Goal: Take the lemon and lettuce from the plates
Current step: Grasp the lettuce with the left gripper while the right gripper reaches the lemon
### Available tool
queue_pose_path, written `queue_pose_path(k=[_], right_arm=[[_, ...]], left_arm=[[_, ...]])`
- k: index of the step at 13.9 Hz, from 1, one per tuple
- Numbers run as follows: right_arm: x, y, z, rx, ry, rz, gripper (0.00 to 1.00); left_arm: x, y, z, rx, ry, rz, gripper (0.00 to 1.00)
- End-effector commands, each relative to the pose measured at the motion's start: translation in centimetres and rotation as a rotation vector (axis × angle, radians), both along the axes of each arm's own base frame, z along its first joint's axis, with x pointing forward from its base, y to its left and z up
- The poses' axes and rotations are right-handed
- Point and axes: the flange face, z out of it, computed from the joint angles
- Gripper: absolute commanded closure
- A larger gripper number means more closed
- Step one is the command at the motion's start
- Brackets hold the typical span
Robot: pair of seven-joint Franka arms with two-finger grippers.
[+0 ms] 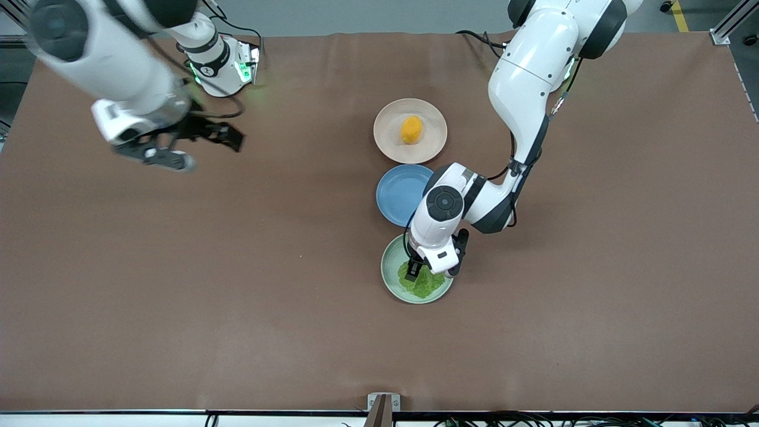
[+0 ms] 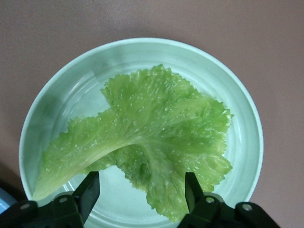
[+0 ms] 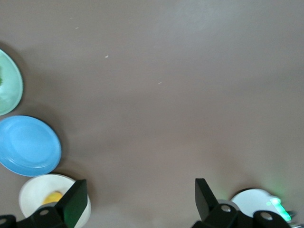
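Observation:
The lettuce (image 1: pixel 426 285) lies in the pale mint green plate (image 1: pixel 389 274), the plate nearest the front camera. In the left wrist view the crinkled green lettuce (image 2: pixel 156 133) fills the mint plate (image 2: pixel 247 128). My left gripper (image 1: pixel 427 270) is open just above the leaf, one finger (image 2: pixel 89 192) over the plate and the other over the leaf's edge. The orange-yellow lemon (image 1: pixel 411 129) sits in the beige-pink plate (image 1: pixel 388 139), farthest from the front camera. My right gripper (image 1: pixel 198 145) is open and empty, up over bare table toward the right arm's end.
An empty blue plate (image 1: pixel 400 193) lies between the two task plates, partly under my left arm. The right wrist view shows the blue plate (image 3: pixel 28 145), the beige-pink plate (image 3: pixel 35 190) with the lemon (image 3: pixel 53 197), and the mint plate's rim (image 3: pixel 9 83).

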Motion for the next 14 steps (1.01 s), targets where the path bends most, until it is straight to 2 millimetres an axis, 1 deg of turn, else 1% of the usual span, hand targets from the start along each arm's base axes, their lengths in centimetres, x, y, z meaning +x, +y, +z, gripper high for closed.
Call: queue_pose_path(k=[1,3,4,5,6,8,9,11,12,13,14], right_arm=[[-4.5,6.7,-2.9,-0.002,-0.028,-0.087,0.00],[-7.8,11.9,-5.3,0.010,-0.062,-0.137,0.00],[-9.2,14.0,-6.1,0.022,-0.078,-0.148,0.00],[-10.7,16.6,-7.7,0.017,-0.077,-0.147,0.00],[-11.7,18.8,-9.5,0.011,-0.079,-0.171,0.00],[-13.9,23.0,-13.1,0.009,-0.099,-0.241,0.00],[-15.0,24.6,-14.5,0.015,-0.106,-0.253,0.00],[-17.5,27.1,-16.6,0.011,-0.108,-0.255,0.00],[-19.0,28.5,-17.8,0.010,-0.113,-0.255,0.00],[-20.1,29.5,-18.8,0.009,-0.124,-0.266,0.00],[-20.8,30.4,-20.0,0.000,-0.139,-0.285,0.00]], left_arm=[[0.0,-0.5,-0.3,-0.015,0.006,0.018,0.33],[-0.1,-0.7,-0.3,-0.016,0.007,0.015,0.44],[-0.2,-0.8,-0.1,-0.017,0.006,0.014,0.51],[-0.4,-1.1,-0.1,-0.018,0.007,0.010,0.60],[-0.4,-1.2,-0.1,-0.018,0.007,0.007,0.69],[-0.5,-1.3,0.3,-0.019,0.007,0.006,0.83],[-0.5,-1.3,0.3,-0.017,0.008,0.005,0.87],[-0.4,-1.3,0.8,-0.020,0.006,0.005,0.96],[-0.5,-1.4,0.8,-0.020,0.006,0.004,0.97],[-0.7,-1.7,0.9,-0.025,0.008,0.001,0.99],[-0.7,-1.9,1.4,-0.030,0.006,0.000,0.99]])
